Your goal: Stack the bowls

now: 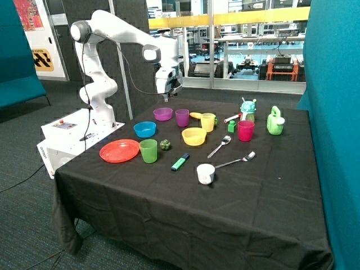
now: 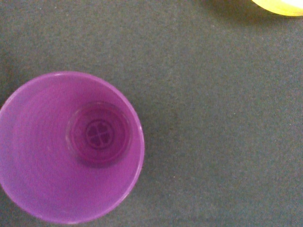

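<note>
Three bowls stand apart on the black tablecloth: the blue bowl (image 1: 144,129) near the plate, the purple bowl (image 1: 162,113) behind it, and the yellow bowl (image 1: 194,136) toward the middle. None is stacked. My gripper (image 1: 167,93) hangs in the air above the purple bowl and the purple cup (image 1: 181,117), clear of both. The wrist view looks straight down into a deep purple vessel (image 2: 71,146), which seems to be the purple cup. A yellow rim (image 2: 279,7) shows at one corner; I cannot tell whether it is the yellow bowl or the yellow cup.
A red-orange plate (image 1: 119,151) and a green cup (image 1: 148,151) stand near the table's front corner. A yellow cup (image 1: 208,121), a pink cup (image 1: 245,130), a white cup (image 1: 206,173), a spoon, a fork, a green marker (image 1: 180,162) and a green watering can (image 1: 275,121) lie around.
</note>
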Tool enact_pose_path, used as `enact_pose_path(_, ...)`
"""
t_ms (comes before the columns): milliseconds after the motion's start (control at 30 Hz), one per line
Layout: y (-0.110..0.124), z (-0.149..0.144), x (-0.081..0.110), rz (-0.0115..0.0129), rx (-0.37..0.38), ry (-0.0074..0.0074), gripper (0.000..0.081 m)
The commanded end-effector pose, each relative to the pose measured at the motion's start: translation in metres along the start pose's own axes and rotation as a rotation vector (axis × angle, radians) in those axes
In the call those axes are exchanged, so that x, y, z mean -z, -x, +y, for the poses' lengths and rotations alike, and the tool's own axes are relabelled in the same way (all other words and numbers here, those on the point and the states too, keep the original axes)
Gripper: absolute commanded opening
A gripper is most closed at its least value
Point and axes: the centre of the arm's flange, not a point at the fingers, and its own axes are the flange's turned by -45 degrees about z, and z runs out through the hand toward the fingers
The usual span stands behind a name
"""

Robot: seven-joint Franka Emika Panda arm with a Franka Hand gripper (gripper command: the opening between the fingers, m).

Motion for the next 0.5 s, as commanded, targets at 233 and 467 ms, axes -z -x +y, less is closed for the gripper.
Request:
enact_pose_path(233, 0.013, -0.005, -0.008, 0.0056, 0.214, 0.0001, 0.0254)
enact_pose_path(467, 0.021, -0.01, -0.012, 0.0056, 0.222, 0.0001, 0.023)
